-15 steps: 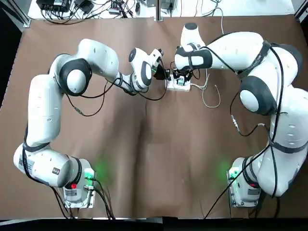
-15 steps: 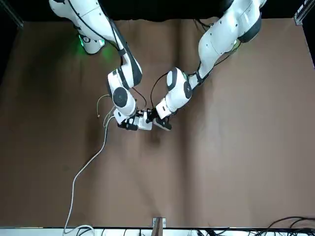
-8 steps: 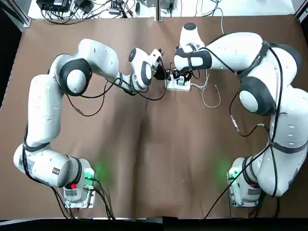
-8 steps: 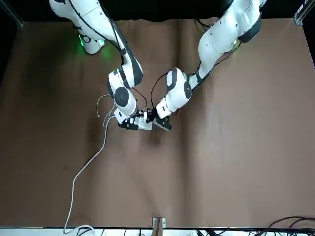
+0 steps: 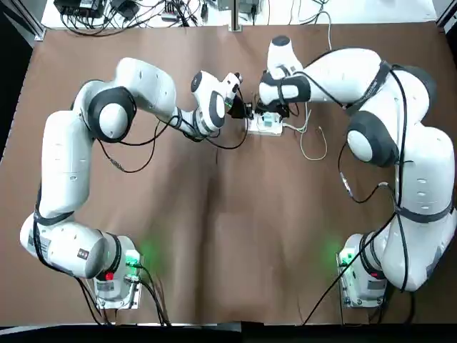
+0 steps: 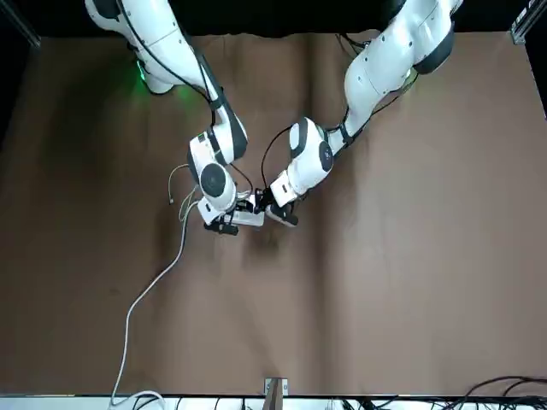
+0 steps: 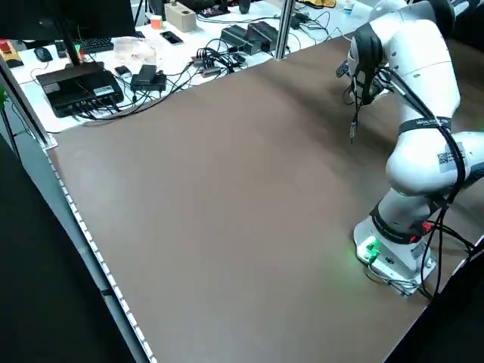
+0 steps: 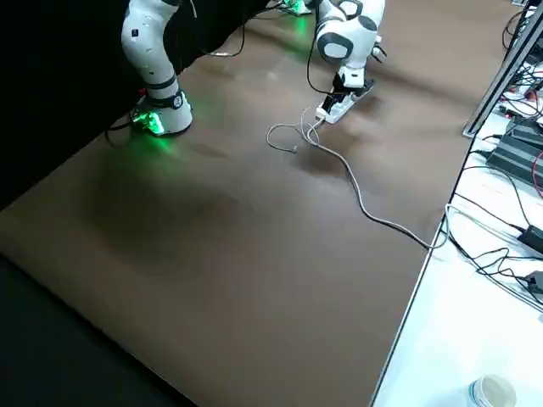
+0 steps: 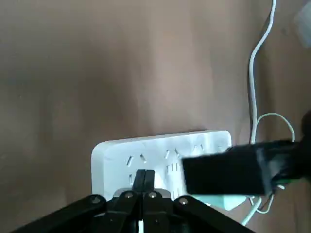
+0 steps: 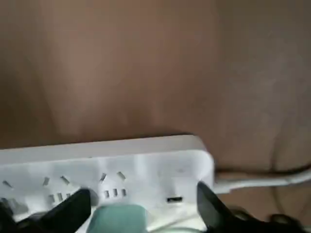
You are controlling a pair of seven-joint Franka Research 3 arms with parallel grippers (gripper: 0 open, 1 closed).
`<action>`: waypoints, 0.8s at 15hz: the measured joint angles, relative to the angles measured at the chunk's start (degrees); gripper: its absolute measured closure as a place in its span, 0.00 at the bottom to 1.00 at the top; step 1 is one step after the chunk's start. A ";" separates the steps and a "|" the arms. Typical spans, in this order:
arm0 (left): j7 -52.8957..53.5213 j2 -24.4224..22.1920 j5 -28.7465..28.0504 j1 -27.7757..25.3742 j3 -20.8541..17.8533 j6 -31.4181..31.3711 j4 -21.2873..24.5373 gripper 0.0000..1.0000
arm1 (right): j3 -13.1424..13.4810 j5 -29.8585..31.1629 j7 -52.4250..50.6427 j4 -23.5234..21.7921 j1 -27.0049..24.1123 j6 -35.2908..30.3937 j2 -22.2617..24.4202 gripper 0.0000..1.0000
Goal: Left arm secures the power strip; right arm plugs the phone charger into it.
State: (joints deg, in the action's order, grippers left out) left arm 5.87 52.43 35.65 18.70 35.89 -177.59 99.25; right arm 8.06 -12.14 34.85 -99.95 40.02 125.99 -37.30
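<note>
Closed black pincer (image 9: 144,180) over white power strip (image 9: 160,158), thick white cord (image 9: 253,77) beyond

No lettering, label, brand, number or sign can be read in any view; the small marks on the arms are too small to make out.

ok so the right arm (image 5: 432,164) is what moved: its elbow and upper section have swung inward, toward the left arm's side, compared with the earlier top view. Its black cable (image 5: 403,143) shifted over the same way. In the front view the right gripper (image 6: 222,229) now sits a bit lower in the picture, with its wrist end down there too
</note>
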 joint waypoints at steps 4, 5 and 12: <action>0.00 0.00 0.00 0.00 0.00 0.00 0.00 0.99 | 0.31 0.19 -0.12 6.21 -3.16 -7.92 0.01 0.00; 0.00 0.00 0.00 0.00 0.00 0.00 0.00 0.99 | 0.40 0.20 -0.46 7.36 -3.97 -8.61 0.13 0.00; 0.00 -0.01 0.00 0.00 0.00 0.04 -0.03 0.99 | 1.06 0.21 -17.33 13.50 -19.26 -24.53 10.42 0.00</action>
State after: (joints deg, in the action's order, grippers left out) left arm 5.87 52.42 35.65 18.71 35.89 -177.55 99.22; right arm 9.12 -11.93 17.52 -86.45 20.75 101.46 -26.88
